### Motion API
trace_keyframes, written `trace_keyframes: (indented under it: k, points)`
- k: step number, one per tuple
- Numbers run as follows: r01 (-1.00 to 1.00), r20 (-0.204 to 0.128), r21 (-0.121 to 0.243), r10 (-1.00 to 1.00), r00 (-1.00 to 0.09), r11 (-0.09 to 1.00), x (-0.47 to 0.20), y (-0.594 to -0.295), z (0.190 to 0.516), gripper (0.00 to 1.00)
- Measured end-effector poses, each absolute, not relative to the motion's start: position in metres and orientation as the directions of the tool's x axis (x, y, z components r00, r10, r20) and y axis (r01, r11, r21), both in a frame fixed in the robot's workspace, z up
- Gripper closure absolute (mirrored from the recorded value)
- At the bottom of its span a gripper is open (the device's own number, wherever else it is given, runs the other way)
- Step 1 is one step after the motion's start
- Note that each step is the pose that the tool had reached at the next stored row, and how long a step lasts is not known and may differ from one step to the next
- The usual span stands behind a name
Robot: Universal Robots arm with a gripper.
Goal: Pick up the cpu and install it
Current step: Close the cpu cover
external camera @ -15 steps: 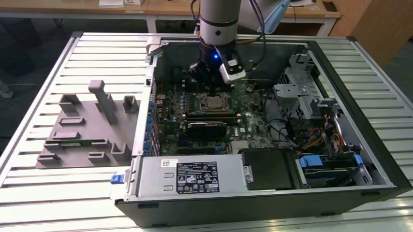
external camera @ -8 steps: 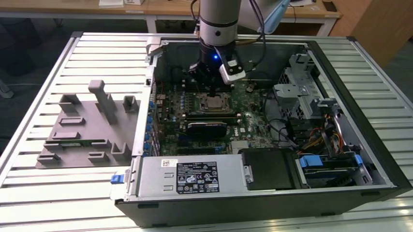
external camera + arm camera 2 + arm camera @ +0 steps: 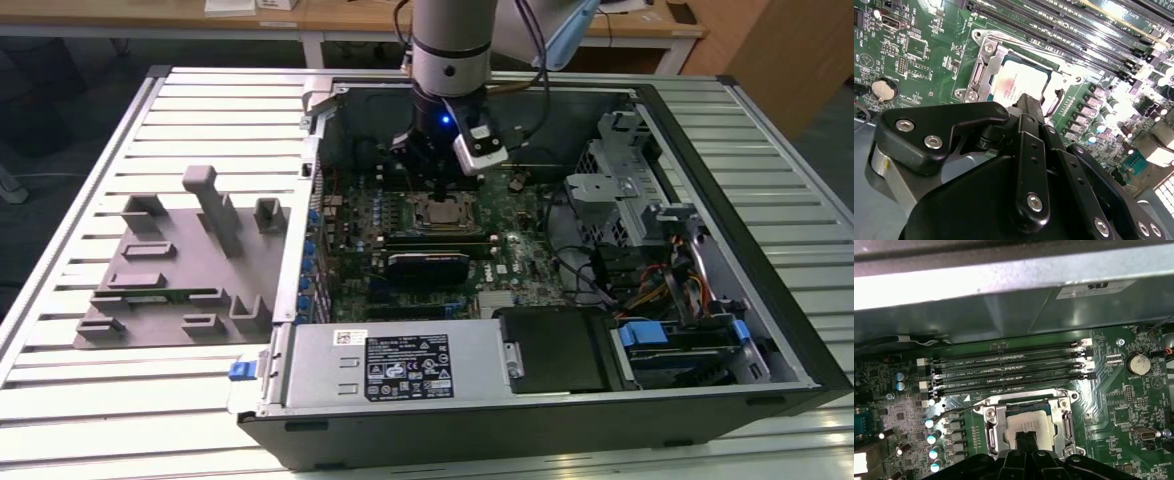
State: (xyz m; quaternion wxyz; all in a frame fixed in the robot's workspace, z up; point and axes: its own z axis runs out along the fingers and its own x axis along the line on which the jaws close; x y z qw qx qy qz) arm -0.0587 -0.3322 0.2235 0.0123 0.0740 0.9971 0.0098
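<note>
Silvery metal marks the cpu (image 3: 1019, 82), which lies flat inside the square metal socket frame (image 3: 981, 70) on the green motherboard (image 3: 527, 235). The claw (image 3: 1029, 104) stands directly over one edge of the chip. Its fingertips are drawn together with no gap between them and do not enclose the chip. Contact with the chip cannot be confirmed. The first wrist view adds the memory slots (image 3: 1009, 372) just beside the socket. The exterior view supplies the wider setting: the open computer case (image 3: 767, 300) rests on a slatted table (image 3: 80, 400), and a grey moulded tray (image 3: 174, 280) lies well apart, toward the exterior view's left. A coin battery (image 3: 1137, 363) is recorded in both wrist views.
</note>
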Motion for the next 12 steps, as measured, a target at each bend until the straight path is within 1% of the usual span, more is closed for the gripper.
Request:
trace_keyframes:
  k: [4, 12]
  points:
    - [0.147, -0.029, 0.023, 0.148, -0.989, 0.989, -0.0599, -0.3346, 0.2214, 0.89]
    - [0.147, -0.030, 0.023, 0.147, -0.989, 0.989, -0.0652, -0.3353, 0.2181, 0.89]
